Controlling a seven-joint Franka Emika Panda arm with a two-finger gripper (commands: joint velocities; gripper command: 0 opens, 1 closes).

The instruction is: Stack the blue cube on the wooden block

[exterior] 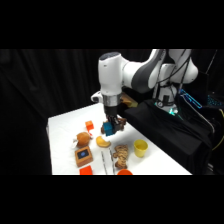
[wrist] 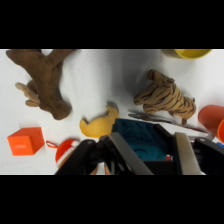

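Side-on, gripper point(exterior: 108, 127) hangs above the table point(exterior: 62, 125), closed on the blue cube point(exterior: 108, 129); wooden block point(exterior: 83, 156) sits well apart. Wrist view: blue cube point(wrist: 142, 141) clamped between both fingers point(wrist: 121, 153), lifted over the table near the orange crescent.

Cube in the air, block on the table

The small teal-blue cube point(exterior: 107, 129) hangs level above the white table's middle; the flat square brown wooden block point(exterior: 83, 156), marked with a dark blue square on top, lies near its front-left edge.
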